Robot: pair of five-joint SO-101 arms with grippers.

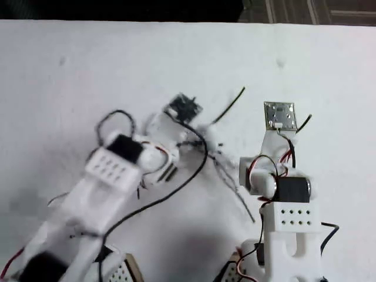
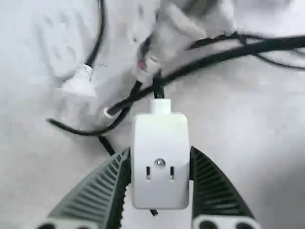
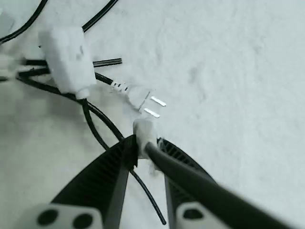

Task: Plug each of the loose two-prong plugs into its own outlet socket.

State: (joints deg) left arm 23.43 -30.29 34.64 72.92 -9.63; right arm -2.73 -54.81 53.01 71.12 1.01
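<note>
A white outlet socket block [image 2: 159, 162], slots facing the camera, sits between the ribbed fingers [image 2: 112, 183] of my left gripper [image 2: 159, 153], which is shut on it; a black cord leaves its far end. My right gripper [image 3: 145, 142] is shut on a small white plug body [image 3: 143, 130] with a black cord trailing back. Just beyond it lies a loose white two-prong plug [image 3: 138, 97], prongs pointing away from a second white socket block [image 3: 69, 57]. From above, the left arm [image 1: 108, 170] comes in from the lower left and the right arm [image 1: 288, 200] from the lower right.
Black cords [image 1: 194, 170] tangle across the white table's middle [image 1: 217, 153] between the two arms. Another white plug [image 2: 76, 86] on a black cord lies beside the left gripper. Open white table [image 1: 88, 64] stretches to the back and left.
</note>
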